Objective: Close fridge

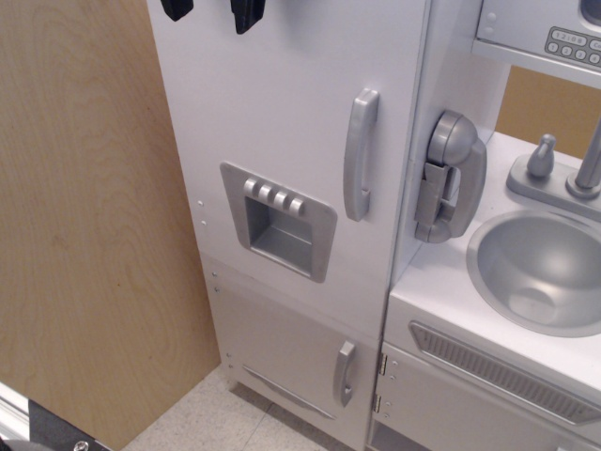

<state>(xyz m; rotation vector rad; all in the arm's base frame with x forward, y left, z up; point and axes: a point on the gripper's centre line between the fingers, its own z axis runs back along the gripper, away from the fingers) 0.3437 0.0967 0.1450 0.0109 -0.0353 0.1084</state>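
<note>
The fridge's large white door (282, 122) stands shut, flush with the white cabinet, no dark gap along its right edge. It carries a grey vertical handle (360, 154) and a grey ice-dispenser panel (278, 221). My gripper (212, 11) shows only as two black fingertips (247, 13) at the top edge, spread apart and empty, in front of the door's upper part. Whether they touch the door cannot be told.
Below is a smaller white door with a short grey handle (345, 372). A grey toy phone (449, 176) hangs to the right. A grey sink (545, 271) and tap (590, 160) sit on the counter. A wooden panel (84, 216) stands at left.
</note>
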